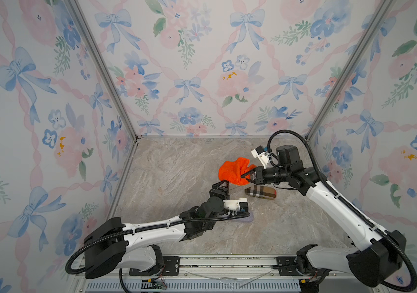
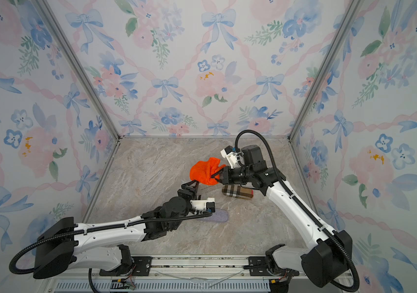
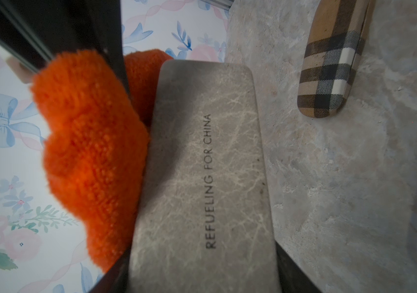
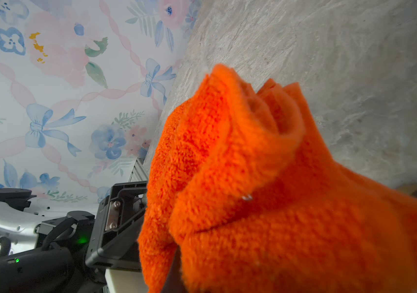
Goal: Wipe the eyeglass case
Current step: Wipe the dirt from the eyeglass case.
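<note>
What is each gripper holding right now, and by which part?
Right gripper pinches the orange cloth by a bunched edge; left gripper clamps the grey eyeglass case across the end nearest the wrist.

The cloth (image 1: pixel 233 171) is bright orange. The grey case (image 3: pixel 202 177) has pale veining and black lettering; the plaid case (image 1: pixel 260 194) is tan, black and white. The table (image 1: pixel 177 157) is veined grey-beige; walls (image 1: pixel 202 63) show blue bows, pink ribbons.

Grey case (image 3: pixel 202 177) and plaid case (image 3: pixel 334 63) run off the left wrist view's edge. Just below centre in a top view, the left arm (image 2: pixel 111 229) half-hides a lilac pad (image 2: pixel 220 216).
</note>
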Motion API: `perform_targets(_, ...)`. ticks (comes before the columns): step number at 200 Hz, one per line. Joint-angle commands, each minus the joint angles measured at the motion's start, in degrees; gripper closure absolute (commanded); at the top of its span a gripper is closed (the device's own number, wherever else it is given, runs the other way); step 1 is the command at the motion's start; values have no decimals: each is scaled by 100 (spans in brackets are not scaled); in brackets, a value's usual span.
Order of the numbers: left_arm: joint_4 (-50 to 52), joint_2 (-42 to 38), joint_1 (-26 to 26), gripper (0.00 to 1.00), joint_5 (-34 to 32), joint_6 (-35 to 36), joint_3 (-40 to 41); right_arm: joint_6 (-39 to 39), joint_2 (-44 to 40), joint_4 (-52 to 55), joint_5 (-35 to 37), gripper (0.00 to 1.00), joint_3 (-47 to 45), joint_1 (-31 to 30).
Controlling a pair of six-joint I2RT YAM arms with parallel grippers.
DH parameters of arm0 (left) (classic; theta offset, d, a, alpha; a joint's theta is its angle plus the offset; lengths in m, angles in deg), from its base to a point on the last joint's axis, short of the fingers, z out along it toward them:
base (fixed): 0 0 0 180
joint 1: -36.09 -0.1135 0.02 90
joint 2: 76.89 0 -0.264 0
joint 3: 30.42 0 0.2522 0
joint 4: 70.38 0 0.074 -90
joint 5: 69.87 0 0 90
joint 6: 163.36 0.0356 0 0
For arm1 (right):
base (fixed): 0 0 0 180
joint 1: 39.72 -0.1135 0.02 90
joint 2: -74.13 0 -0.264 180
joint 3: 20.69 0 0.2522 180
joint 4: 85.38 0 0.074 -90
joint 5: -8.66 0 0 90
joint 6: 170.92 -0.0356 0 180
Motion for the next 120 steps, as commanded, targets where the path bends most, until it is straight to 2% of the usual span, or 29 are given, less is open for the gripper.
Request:
perform_targets(1, -551, -72, 7, 73, -177, 20, -252, 188, 22, 229, -69, 100, 192, 113)
perform_targets(40, -373, -316, 9, 74, -264, -122, -234, 930, -440, 1088, -39, 100, -253, 1464)
perform_targets(58, 28, -429, -53, 75, -254, -435, -358, 1031, -704, 1270, -48, 100, -341, 1826)
perform_targets(94, 1953, -626, -455, 75, 519, -2045, -1086, 708, -1431, 979, -62, 100, -141, 2033)
perform_targets(120, 3299, -708, -1184, 74, 1864, -3929, -1665, 618, -1864, 844, -161, 100, 8, 2022)
